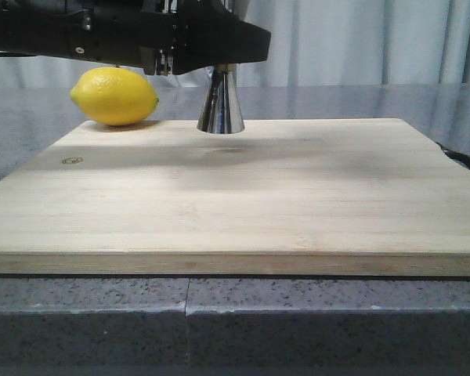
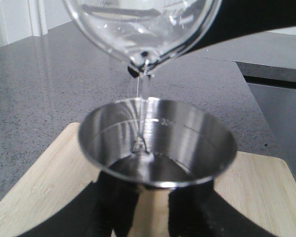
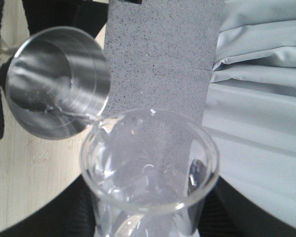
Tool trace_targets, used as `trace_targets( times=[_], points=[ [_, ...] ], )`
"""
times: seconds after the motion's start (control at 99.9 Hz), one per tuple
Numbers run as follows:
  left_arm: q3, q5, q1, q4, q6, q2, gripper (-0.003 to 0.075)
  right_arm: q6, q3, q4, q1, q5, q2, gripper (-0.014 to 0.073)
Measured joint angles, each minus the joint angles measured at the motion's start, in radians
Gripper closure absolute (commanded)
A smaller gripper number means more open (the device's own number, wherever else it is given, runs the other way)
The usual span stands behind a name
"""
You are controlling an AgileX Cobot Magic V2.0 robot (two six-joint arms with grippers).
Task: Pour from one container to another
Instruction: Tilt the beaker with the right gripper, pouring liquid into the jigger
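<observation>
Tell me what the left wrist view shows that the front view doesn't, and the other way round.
Only the left wrist view shows the glass beaker tipped over the steel jigger, a thin stream of clear liquid falling from its lip into the jigger's open cup, and liquid pooling at the bottom. Only the front view shows the lemon on the board's far left corner, and the jigger's lower cone held just above the board, its top hidden behind a black arm. Both show the jigger and the wooden cutting board.
</observation>
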Motion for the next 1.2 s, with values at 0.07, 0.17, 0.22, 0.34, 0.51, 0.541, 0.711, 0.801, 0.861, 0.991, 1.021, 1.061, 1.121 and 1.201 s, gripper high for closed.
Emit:
trace_targets(
  times=[0.07, 0.17, 0.22, 0.34, 0.51, 0.541, 0.711, 0.801, 0.861, 0.991, 1.021, 1.061, 1.121, 1.201],
  points=[
    [0.0, 0.0, 0.0, 0.0, 0.0, 0.0, 0.0482, -0.007, 0.0, -0.004, 0.0, 0.0, 0.0, 0.0324],
    [0.0, 0.0, 0.0, 0.0, 0.0, 0.0, 0.0482, -0.014, 0.0, -0.004, 0.0, -0.002, 0.0, 0.0324],
    [0.0, 0.0, 0.0, 0.0, 0.0, 0.0, 0.0482, -0.019, 0.0, -0.004, 0.0, -0.002, 0.0, 0.0324],
    [0.0, 0.0, 0.0, 0.0, 0.0, 0.0, 0.0482, -0.033, 0.0, -0.004, 0.0, -0.002, 0.0, 0.0324],
    [0.0, 0.0, 0.0, 0.0, 0.0, 0.0, 0.0482, -0.05, 0.0, -0.004, 0.0, -0.002, 0.0, 0.0324],
    [0.0, 0.0, 0.0, 0.0, 0.0, 0.0, 0.0482, -0.052, 0.0, -0.004, 0.0, -0.002, 0.0, 0.0324],
    [0.0, 0.0, 0.0, 0.0, 0.0, 0.0, 0.0482, -0.077, 0.0, -0.004, 0.0, -0.002, 0.0, 0.0324],
    [0.0, 0.0, 0.0, 0.0, 0.0, 0.0, 0.0482, -0.089, 0.0, -0.004, 0.0, -0.002, 0.0, 0.0324],
    [0.0, 0.0, 0.0, 0.0, 0.0, 0.0, 0.0482, -0.096, 0.0, -0.004, 0.0, -0.002, 0.0, 0.0323],
    [0.0, 0.0, 0.0, 0.0, 0.0, 0.0, 0.0482, -0.102, 0.0, -0.004, 0.0, -0.003, 0.0, 0.0324],
    [0.0, 0.0, 0.0, 0.0, 0.0, 0.0, 0.0482, -0.104, 0.0, -0.004, 0.0, -0.003, 0.0, 0.0324],
    [0.0, 0.0, 0.0, 0.0, 0.0, 0.0, 0.0482, -0.107, 0.0, -0.004, 0.0, -0.003, 0.0, 0.0324],
    [0.0, 0.0, 0.0, 0.0, 0.0, 0.0, 0.0482, -0.112, 0.0, -0.004, 0.0, -0.003, 0.0, 0.0323],
    [0.0, 0.0, 0.0, 0.0, 0.0, 0.0, 0.0482, -0.118, 0.0, -0.005, 0.0, -0.004, 0.0, 0.0324]
  ],
)
